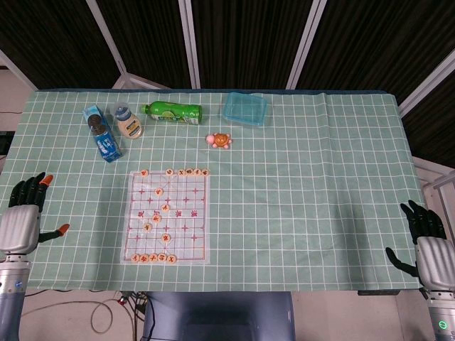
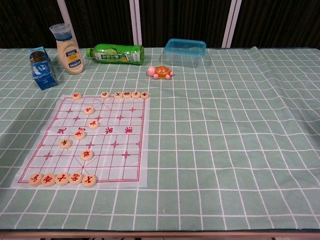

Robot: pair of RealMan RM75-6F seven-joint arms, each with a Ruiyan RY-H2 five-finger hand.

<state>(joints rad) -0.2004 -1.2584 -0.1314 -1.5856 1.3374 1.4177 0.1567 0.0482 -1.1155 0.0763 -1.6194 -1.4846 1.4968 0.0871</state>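
bottle [image 1: 172,112] behind board [image 1: 169,216], box [image 1: 246,109] right

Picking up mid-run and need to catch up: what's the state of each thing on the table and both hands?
left hand: open, holding nothing, at table edge
right hand: open, holding nothing
green bottle: lying on its side, capped
white bottle: upright, capped
blue carton: lying on its side
blue container: upright, lid on
toy turtle: upright
chess board: flat, pieces on it

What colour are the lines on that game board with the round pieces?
Red lines on a pale sheet: the game board shows best in the chest view.
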